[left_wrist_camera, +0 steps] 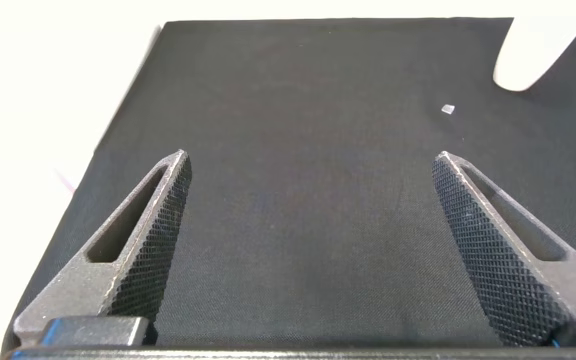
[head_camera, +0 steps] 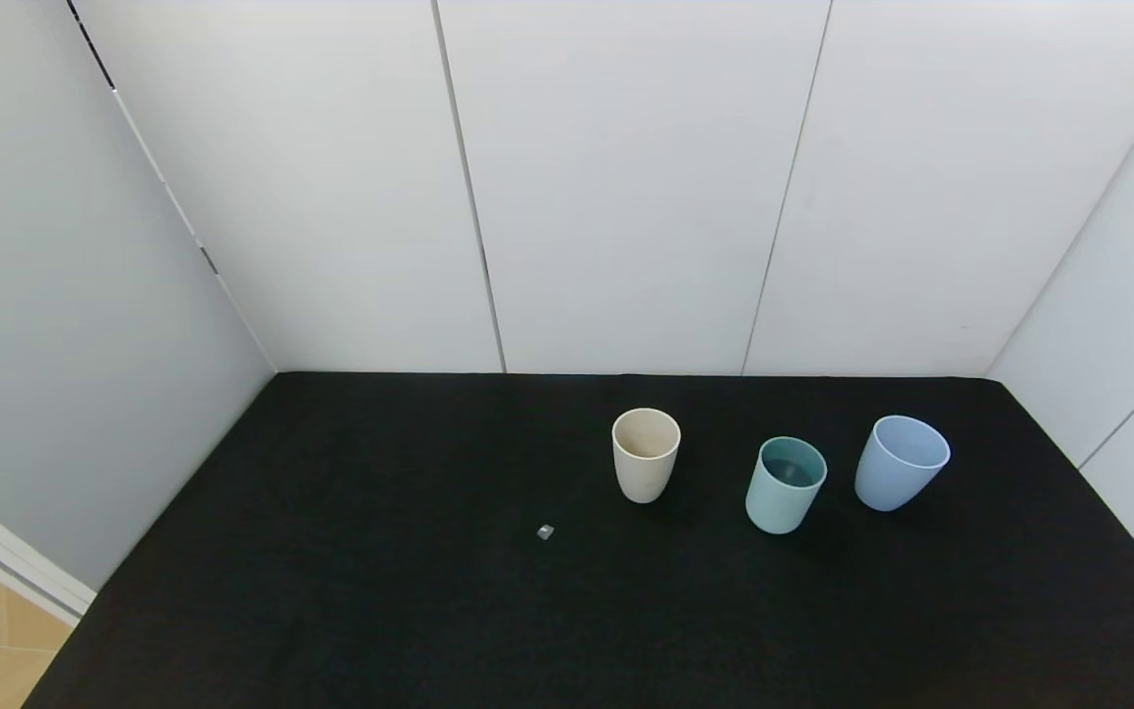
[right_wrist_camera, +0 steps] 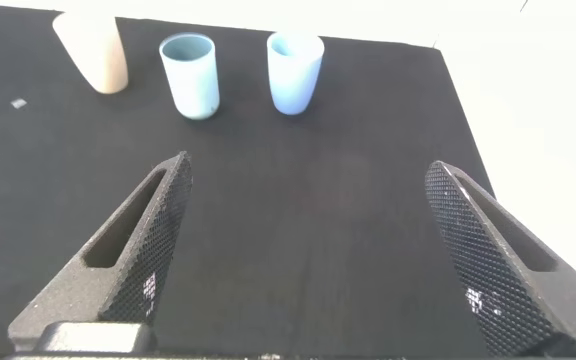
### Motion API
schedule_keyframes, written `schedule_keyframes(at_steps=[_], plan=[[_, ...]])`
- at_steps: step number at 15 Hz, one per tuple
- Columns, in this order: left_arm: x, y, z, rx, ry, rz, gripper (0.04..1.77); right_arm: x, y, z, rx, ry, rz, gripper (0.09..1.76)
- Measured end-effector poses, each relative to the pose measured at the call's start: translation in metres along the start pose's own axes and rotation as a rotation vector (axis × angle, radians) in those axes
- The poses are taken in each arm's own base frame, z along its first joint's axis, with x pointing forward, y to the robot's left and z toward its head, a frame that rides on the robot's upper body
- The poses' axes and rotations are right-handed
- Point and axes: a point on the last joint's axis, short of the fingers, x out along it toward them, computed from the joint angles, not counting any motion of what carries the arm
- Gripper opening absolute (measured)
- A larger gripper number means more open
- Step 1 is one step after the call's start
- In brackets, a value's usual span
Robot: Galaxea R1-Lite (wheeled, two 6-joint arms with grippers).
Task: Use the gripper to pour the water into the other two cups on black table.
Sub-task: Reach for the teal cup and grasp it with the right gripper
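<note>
Three cups stand upright in a row on the black table (head_camera: 350, 591): a beige cup (head_camera: 645, 455), a teal cup (head_camera: 785, 484) with a dark interior where water is barely visible, and a periwinkle blue cup (head_camera: 901, 463). Neither arm shows in the head view. My right gripper (right_wrist_camera: 308, 170) is open and empty, above bare table well short of the teal cup (right_wrist_camera: 190, 75), the blue cup (right_wrist_camera: 294, 72) and the beige cup (right_wrist_camera: 93, 50). My left gripper (left_wrist_camera: 310, 158) is open and empty over bare table, far from the beige cup (left_wrist_camera: 533, 50).
A small grey-white speck (head_camera: 544, 532) lies on the table in front of the beige cup; it also shows in the left wrist view (left_wrist_camera: 448, 109). White wall panels (head_camera: 626, 197) close in the table at the back and both sides.
</note>
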Motion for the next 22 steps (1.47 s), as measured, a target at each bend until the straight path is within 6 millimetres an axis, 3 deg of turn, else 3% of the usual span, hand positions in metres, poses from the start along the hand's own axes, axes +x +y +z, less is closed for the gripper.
schedule_keyframes(at_steps=[5, 10, 14, 22], plan=[[0.000, 0.000, 0.000, 0.000, 0.000, 0.000, 1.72, 0.028, -0.002, 0.054, 0.006, 0.120, 0.057, 1.70], [0.000, 0.000, 0.000, 0.000, 0.000, 0.000, 1.72, 0.092, -0.001, 0.088, -0.013, 0.314, 0.171, 1.70], [0.000, 0.000, 0.000, 0.000, 0.000, 0.000, 1.72, 0.145, 0.013, 0.093, -0.036, 0.386, 0.288, 1.70], [0.000, 0.000, 0.000, 0.000, 0.000, 0.000, 1.72, 0.236, 0.051, 0.057, -0.085, 0.486, 0.367, 1.70]])
